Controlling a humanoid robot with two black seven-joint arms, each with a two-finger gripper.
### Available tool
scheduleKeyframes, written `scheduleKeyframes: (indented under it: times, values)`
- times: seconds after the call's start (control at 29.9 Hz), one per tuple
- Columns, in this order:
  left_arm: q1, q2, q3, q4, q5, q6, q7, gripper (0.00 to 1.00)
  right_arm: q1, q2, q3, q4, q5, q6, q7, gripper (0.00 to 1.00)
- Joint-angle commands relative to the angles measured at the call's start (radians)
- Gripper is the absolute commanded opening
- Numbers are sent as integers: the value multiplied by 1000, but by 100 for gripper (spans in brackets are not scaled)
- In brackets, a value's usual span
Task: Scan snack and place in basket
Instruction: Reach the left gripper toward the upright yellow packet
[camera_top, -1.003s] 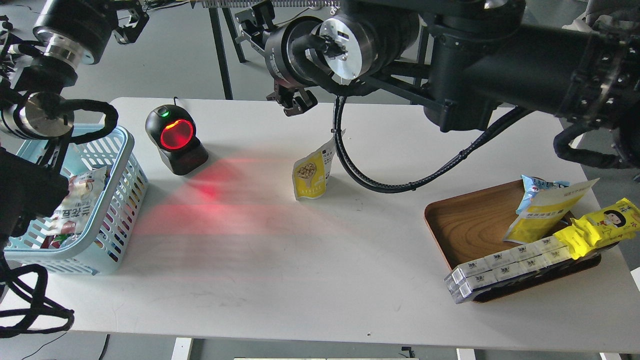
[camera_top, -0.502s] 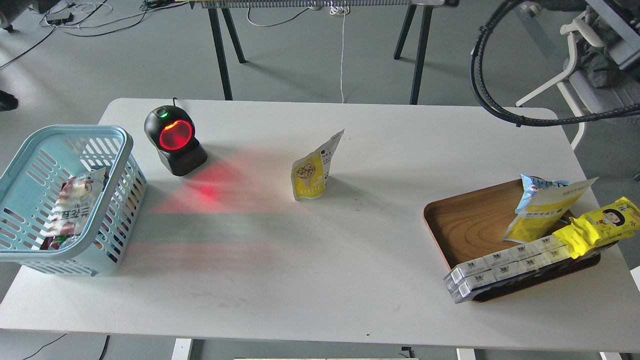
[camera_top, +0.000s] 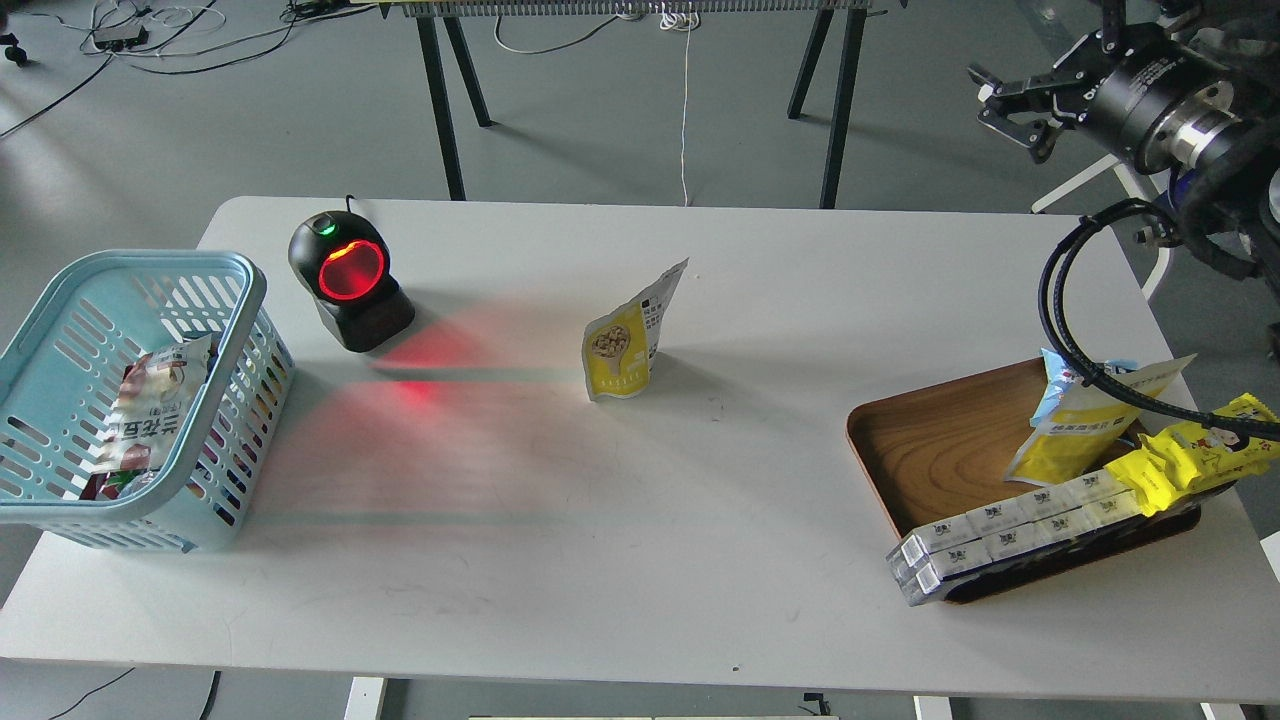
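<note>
White table (camera_top: 640, 560) fills my view. On its middle the snack (camera_top: 622, 345) stands upright, apart from everything, with the red-glowing scanner (camera_top: 348, 280) to its left and the basket (camera_top: 235, 290) at the far left edge. My right gripper (camera_top: 1010, 100) hangs high at upper right, fingers spread, holding nothing.

The white table (camera_top: 640, 520) carries four things set directly on it: the light blue basket (camera_top: 245, 300) at the left edge, a black scanner (camera_top: 350, 282) with a glowing red window just right of it near the back, the snack (camera_top: 628, 340) standing upright near the middle, and a brown wooden tray (camera_top: 930, 445) at the right. Red light from the scanner spreads across the tabletop between the scanner and the snack. The snack stands well apart from both the basket and the tray.
</note>
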Motion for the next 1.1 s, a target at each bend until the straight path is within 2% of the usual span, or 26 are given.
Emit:
scheduleKeyframes:
  times: [0.0,0.1,0.2,0.3,0.43,0.67,0.87,1.07]
  values:
    - [1,-67,55,-39,223,0,1,100,-35,3,4,-18,-3,9,5,98]
    - [1,-161,70,-42,451,3,8,100,-42,6,-5,-107,-3,62,19,98]
    - [1,-279,84,-42,663,3,9,100,-42,10,-30,-205,-5,224,33,99]
    - [1,-392,105,-42,788,-16,24,100,-42,21,-70,-288,-5,317,47,99]
    - [-1,-518,168,-42,903,-80,113,100,-34,36,-110,-380,-3,341,89,99]
    - [1,-667,219,-31,994,-80,227,100,3,44,-117,-400,-5,360,93,99]
    - [7,-778,273,43,1110,-80,239,100,40,45,-153,-396,-5,357,93,99]
    - [45,-911,286,171,1174,-80,239,100,72,47,-182,-396,-3,354,93,98]
